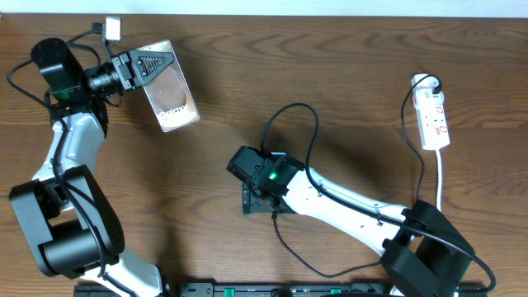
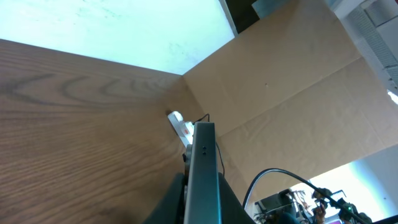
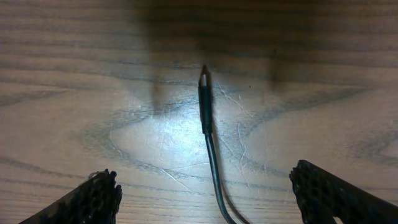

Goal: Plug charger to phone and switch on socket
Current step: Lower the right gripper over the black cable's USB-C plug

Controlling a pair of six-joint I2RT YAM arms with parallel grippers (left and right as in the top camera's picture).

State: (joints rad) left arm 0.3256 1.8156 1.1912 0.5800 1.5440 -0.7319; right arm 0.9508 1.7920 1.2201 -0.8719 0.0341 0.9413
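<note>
The right gripper (image 3: 205,186) is spread wide. Its fingers (image 3: 99,196) stand either side of the charger (image 3: 208,121) without touching it. The cable's plug tip lies flat on the wooden table (image 3: 74,74), pointing away from the wrist. The left gripper (image 1: 162,63) is clamped on the phone (image 1: 175,97) at the short end opposite the lettering. It holds the phone tilted, edge-on to its wrist camera, at the overhead view's top left. The socket (image 1: 434,120) lies near the table's right edge, well apart from both grippers.

Wooden table (image 1: 247,74) — cardboard panel (image 2: 292,81) behind
</note>
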